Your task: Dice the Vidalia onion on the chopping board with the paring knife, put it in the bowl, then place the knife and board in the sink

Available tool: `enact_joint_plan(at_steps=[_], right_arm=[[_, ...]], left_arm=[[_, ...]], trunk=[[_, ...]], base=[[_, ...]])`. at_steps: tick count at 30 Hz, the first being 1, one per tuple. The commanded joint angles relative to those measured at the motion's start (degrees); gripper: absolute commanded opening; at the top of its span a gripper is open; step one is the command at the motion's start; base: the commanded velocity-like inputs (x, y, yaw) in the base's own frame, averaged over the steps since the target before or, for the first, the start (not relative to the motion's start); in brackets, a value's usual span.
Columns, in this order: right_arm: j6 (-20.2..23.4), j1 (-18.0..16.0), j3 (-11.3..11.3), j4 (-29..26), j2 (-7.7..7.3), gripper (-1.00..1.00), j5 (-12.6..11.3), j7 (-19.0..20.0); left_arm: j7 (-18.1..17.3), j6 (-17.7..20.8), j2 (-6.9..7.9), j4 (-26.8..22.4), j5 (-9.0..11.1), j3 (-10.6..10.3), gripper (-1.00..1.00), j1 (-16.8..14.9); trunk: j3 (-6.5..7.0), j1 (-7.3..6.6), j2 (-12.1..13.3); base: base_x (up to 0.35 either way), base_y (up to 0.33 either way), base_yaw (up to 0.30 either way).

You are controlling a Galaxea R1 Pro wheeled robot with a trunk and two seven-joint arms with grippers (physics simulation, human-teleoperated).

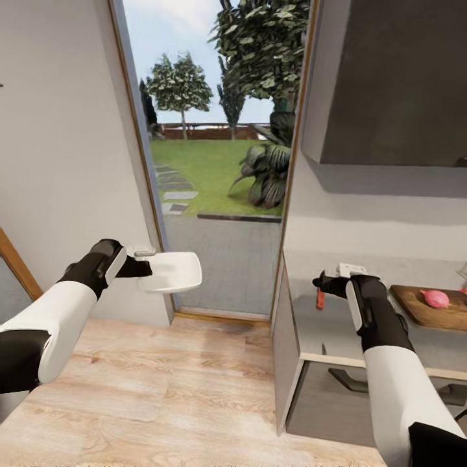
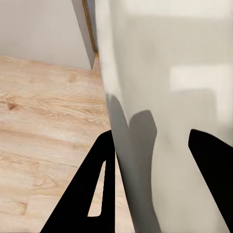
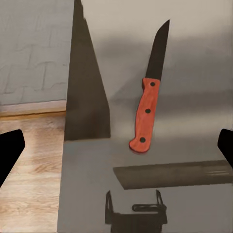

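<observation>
The left gripper (image 1: 144,264) is clamped on the rim of the bowl (image 1: 174,271), holding it in the air over the wood floor (image 1: 162,383). The right gripper (image 1: 322,283) hovers with fingers spread above the paring knife (image 3: 148,109), which lies flat on the countertop (image 1: 324,334). The Vidalia onion (image 1: 435,298) rests on the chopping board (image 1: 421,310) at the right of the countertop.

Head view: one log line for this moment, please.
left gripper: shut on bowl, off counter | right gripper: open above paring knife on countertop | Vidalia onion: whole, on chopping board
</observation>
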Motion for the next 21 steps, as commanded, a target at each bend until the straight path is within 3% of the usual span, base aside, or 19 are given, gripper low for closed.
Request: enact_joint_plan(at_steps=[1, 4, 14, 21], right_arm=[[-0.10, -0.06, -0.12, 0.24, 0.02, 1.00, 0.59, 0.52], [-2.11, -0.06, -0.15, 1.60, 0.05, 1.00, 0.59, 0.52], [-2.86, -0.06, -0.07, 2.23, 0.13, 1.00, 0.67, 0.43], [-2.88, -0.06, -0.12, 2.24, 0.09, 1.00, 0.73, 0.43]], left_arm=[[0.12, 0.23, 0.09, -0.05, 0.63, -0.46, -1.00, -0.06], [0.12, 0.22, 0.08, -0.04, 0.63, -0.46, -1.00, -0.06], [0.12, 0.18, 0.08, 0.05, 0.55, -0.45, -1.00, -0.08], [0.17, 0.18, 0.08, 0.33, 0.54, -0.46, -1.00, -0.08]], trunk=[[-0.23, 0.03, -0.14], [-0.50, 0.03, -0.14], [-1.43, 0.03, -0.14], [-2.07, 0.03, -0.14]], base=[[0.000, 0.000, 0.000], [0.000, 0.000, 0.000], [0.003, 0.000, 0.000], [0.179, -0.020, 0.000]])
